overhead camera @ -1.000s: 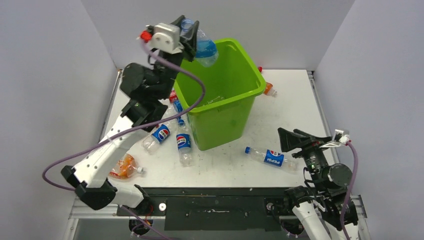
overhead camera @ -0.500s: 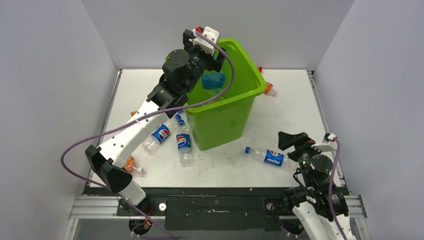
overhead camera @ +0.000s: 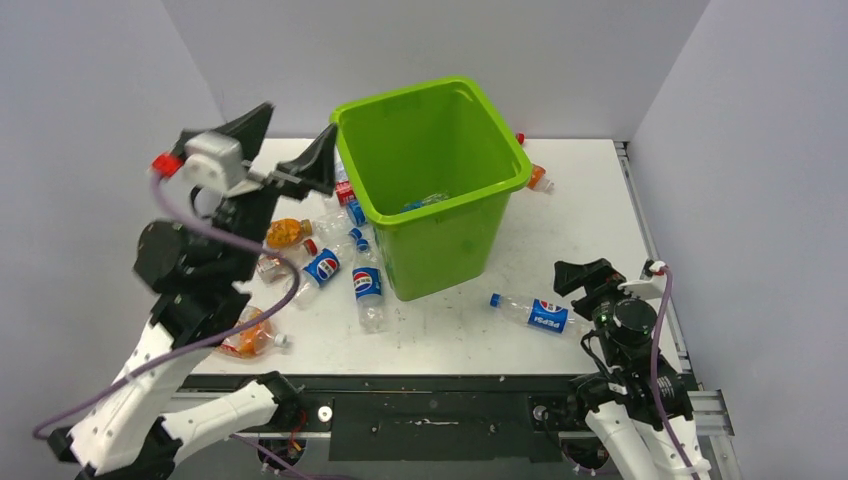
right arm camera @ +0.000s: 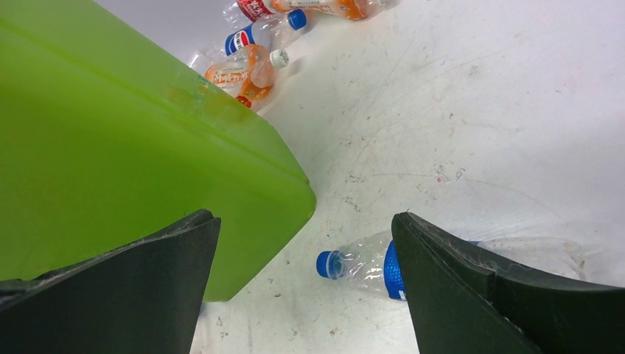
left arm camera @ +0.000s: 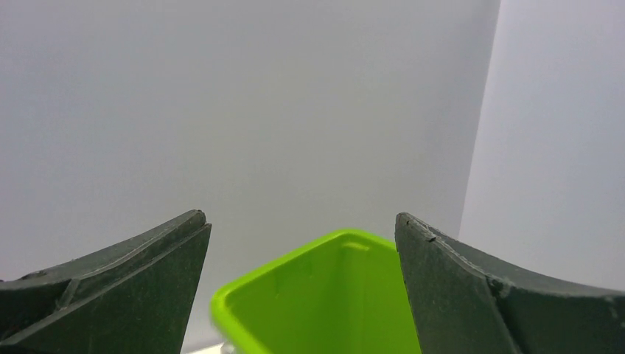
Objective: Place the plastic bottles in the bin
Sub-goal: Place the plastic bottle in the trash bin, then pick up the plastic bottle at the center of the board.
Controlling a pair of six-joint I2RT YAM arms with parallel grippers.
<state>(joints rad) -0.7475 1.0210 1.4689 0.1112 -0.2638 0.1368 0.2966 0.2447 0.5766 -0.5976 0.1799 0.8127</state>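
White scuffed table (overhead camera: 590, 210), grey walls all round.

Top view: lime bin (overhead camera: 445, 245) upright mid-table, with a clear bottle (overhead camera: 428, 203) showing some blue lying at its bottom. The loose bottles (overhead camera: 368, 285) are clustered left of the bin. One Pepsi bottle (overhead camera: 535, 314) lies to its right, just beside the right gripper (overhead camera: 578, 276).

Left wrist cam gets only the bin rim against the wall.

Right wrist cam shows what the top view mostly hides: an orange bottle (right arm camera: 243, 74) and a few others past the bin's far corner.

The left gripper (overhead camera: 288, 140) has its fingers spread wide and empty, raised left of the bin. Right is also spread and empty, low over the table.

A second ago, left was clamped on a blue-label bottle over the rim. It has since let go and swung back left. Right came down lower.
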